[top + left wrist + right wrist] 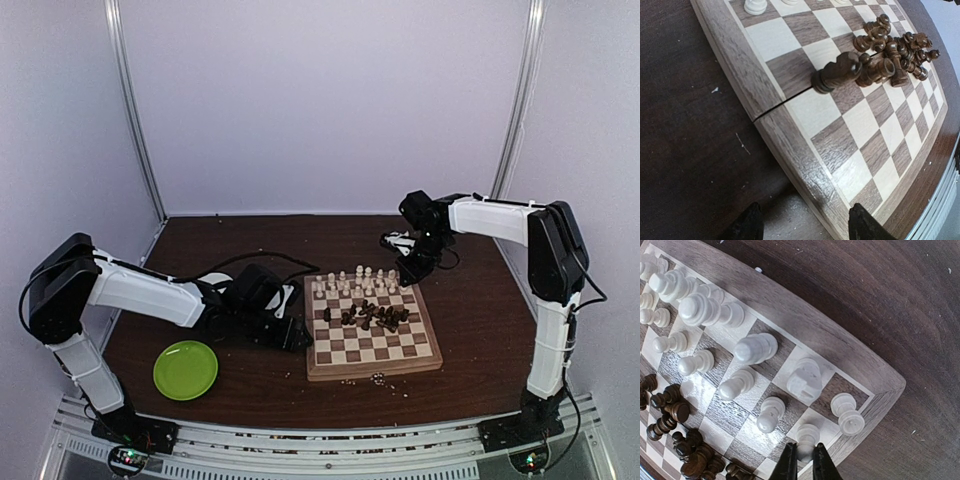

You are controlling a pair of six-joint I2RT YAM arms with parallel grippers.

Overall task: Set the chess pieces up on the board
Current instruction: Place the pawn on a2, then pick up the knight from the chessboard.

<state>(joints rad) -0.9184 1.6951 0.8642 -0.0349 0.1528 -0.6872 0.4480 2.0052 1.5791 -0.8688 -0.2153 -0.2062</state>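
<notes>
- Right gripper (806,465) hung at the far right corner of the board (345,372), its fingers drawn close about a cream pawn (807,440). Whether the pads pressed the pawn could not be told.
- That pawn stood upright right beside the board's right frame, with a cream rook (847,415) just beside it on the corner square.
- Left gripper (805,227) sat low at the board's left edge with its fingers spread wide, one tip over the table (480,300) and the other over the frame.
- Cream pieces (355,280) stood in the two far rows of the board, close together.
- Dark pieces (375,316) lay heaped on the board's middle squares, touching one another.
- One dark piece (837,72) stood upright just left of the heap.
- The board's near rows showed bare chequered squares.
- A green plate (185,368) lay well left of the board.
</notes>
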